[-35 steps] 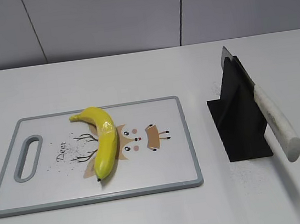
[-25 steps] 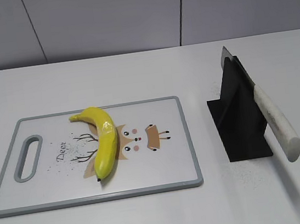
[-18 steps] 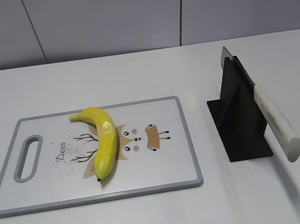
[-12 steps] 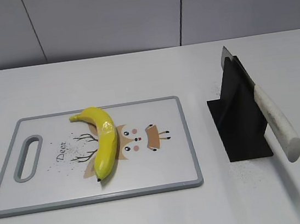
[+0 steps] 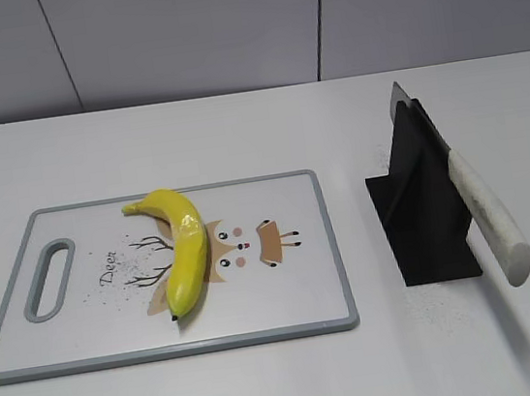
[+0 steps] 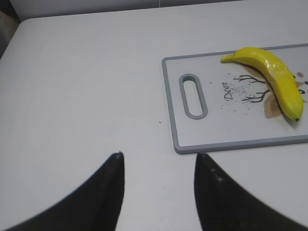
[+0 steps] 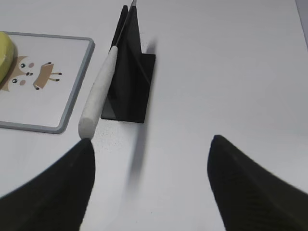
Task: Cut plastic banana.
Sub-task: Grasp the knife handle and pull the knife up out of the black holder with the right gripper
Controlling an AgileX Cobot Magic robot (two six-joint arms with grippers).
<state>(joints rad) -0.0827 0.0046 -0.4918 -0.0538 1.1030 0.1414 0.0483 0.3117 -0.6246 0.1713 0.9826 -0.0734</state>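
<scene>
Both grippers hang above the white table [image 5: 237, 133] with their jaws spread and nothing between them. Left gripper [image 6: 159, 166] has its two dark fingers [image 6: 108, 192] apart over bare tabletop; ahead of it and to its right lies the cutting board [image 6: 231, 142], its handle slot on the near end. On the board rests the banana [image 6: 274, 77], whole, stem toward the far edge and dark tip toward the near edge, lying partly over the printed deer picture.

Right gripper [image 7: 151, 159] is wide open, touching nothing. Ahead of it and slightly to its left stands the black knife holder [image 7: 130, 82], with the knife [image 7: 98, 94] slotted in it, blade up at the far end and white handle slanting down toward the gripper's left finger [image 7: 67, 183], close to it.

Nothing on the table has shifted from the earlier frames; banana, board and knife lie as before.
</scene>
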